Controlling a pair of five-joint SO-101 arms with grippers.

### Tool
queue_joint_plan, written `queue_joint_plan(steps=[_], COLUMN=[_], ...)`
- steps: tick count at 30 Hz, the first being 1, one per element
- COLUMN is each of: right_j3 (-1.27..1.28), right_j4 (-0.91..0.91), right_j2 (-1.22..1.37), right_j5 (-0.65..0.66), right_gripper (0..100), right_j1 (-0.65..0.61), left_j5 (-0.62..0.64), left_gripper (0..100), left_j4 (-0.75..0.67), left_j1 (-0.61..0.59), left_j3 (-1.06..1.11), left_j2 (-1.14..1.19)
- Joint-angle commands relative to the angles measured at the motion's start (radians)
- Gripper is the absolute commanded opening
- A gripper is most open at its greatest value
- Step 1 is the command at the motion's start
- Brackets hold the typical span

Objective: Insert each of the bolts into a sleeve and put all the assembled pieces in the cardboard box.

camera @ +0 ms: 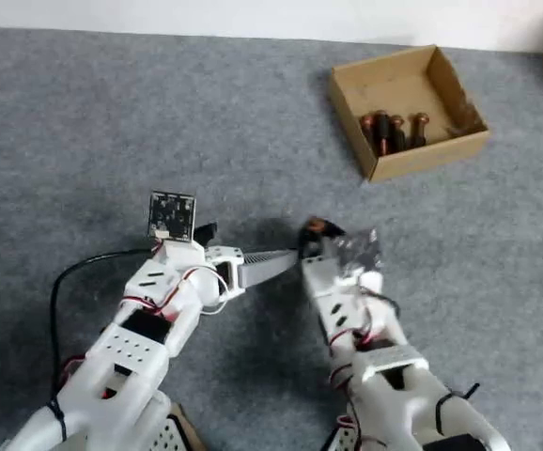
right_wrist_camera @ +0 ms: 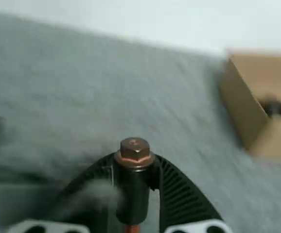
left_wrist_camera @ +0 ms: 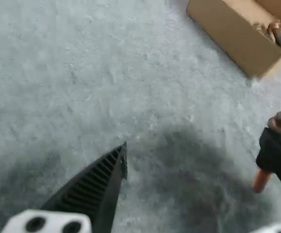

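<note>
My right gripper point(right_wrist_camera: 134, 167) is shut on an assembled piece: a black sleeve point(right_wrist_camera: 131, 194) with a copper bolt head point(right_wrist_camera: 134, 150) sticking out of it. In the high view this gripper point(camera: 314, 235) holds the piece above the carpet at the middle. The left wrist view shows the same piece point(left_wrist_camera: 276, 150), with a copper tip below the sleeve. My left gripper point(camera: 286, 258) is just left of it, open and holding nothing; one black finger point(left_wrist_camera: 99, 189) shows over the carpet. The cardboard box point(camera: 422, 155) stands at the back right with several assembled pieces point(camera: 394, 130) inside.
Grey carpet point(camera: 112, 122) covers the table, with free room to the left and between the grippers and the box. A black cable point(camera: 60, 291) loops beside the left arm. The box's wall point(left_wrist_camera: 233, 31) and corner point(right_wrist_camera: 245, 111) show in both wrist views.
</note>
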Motion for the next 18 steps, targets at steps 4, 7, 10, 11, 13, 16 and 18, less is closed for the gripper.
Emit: queue_joint_plan(steps=[4, 7, 10, 11, 13, 16, 18], right_j3=[-0.211, -0.239, -0.249, -0.265, -0.303, -0.346, -0.361], right_j4=[0.263, 0.262, 0.262, 0.26, 0.26, 0.26, 0.26], right_j2=[-0.021, -0.021, -0.027, -0.031, -0.031, -0.021, -0.021], right_j5=[0.002, 0.002, 0.009, 0.009, 0.028, 0.212, 0.311], right_gripper=[0.5, 0.5, 0.5, 0.5, 0.5, 0.5, 0.5], right_j1=[0.139, 0.153, 0.16, 0.168, 0.183, 0.199, 0.214], left_j5=[0.005, 0.005, 0.005, 0.005, 0.005, 0.003, 0.003], left_gripper=[55, 55, 55, 55, 55, 55, 55], left_j4=[-0.006, -0.006, -0.006, -0.006, -0.005, -0.005, -0.005], left_j1=[-0.012, -0.012, -0.012, -0.012, -0.012, -0.012, -0.012], left_j3=[-0.004, -0.004, -0.004, -0.004, -0.004, -0.002, -0.002], left_j2=[-0.01, -0.01, -0.01, -0.01, -0.01, -0.01, -0.01])
